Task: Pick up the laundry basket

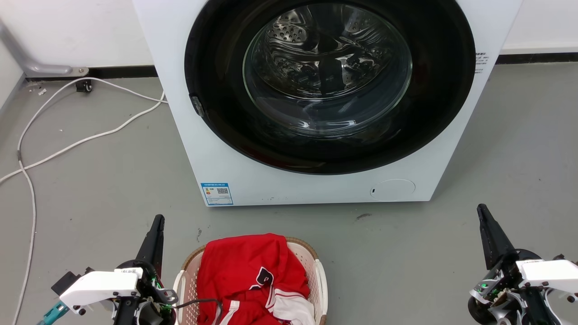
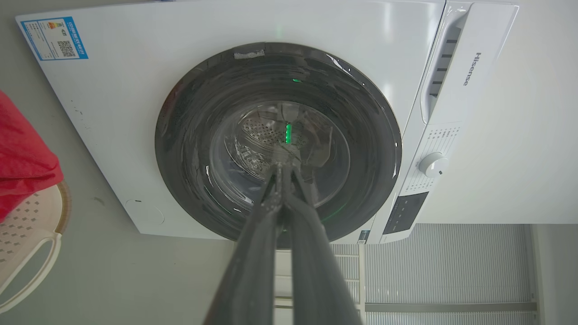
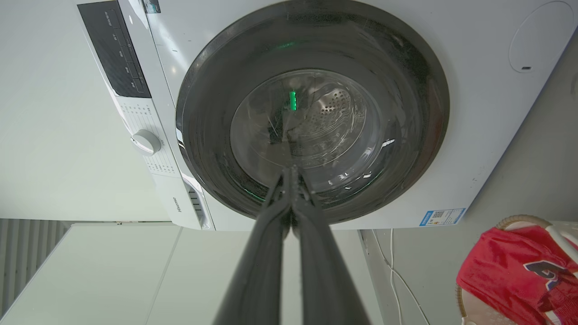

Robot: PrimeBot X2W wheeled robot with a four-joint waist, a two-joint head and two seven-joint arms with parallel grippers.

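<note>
Pickup not begun; grasp + lift pending.
laundry basket [image 1: 303, 244] unheld on floor [image 1: 406, 257]; L gripper [image 1: 158, 223] just beside it, R gripper [image 1: 483, 214] well apart; both pinched closed, empty.

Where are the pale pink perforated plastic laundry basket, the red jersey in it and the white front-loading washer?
pale pink perforated plastic laundry basket [image 1: 309, 264], head view, bare inner wall.
red jersey [image 1: 244, 271], head view, middle of the cloth.
white front-loading washer [image 1: 289, 186], head view, front panel below the door.

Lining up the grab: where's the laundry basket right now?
In the head view the laundry basket sits on the floor at bottom centre, before the washer, just right of the left gripper.
</note>
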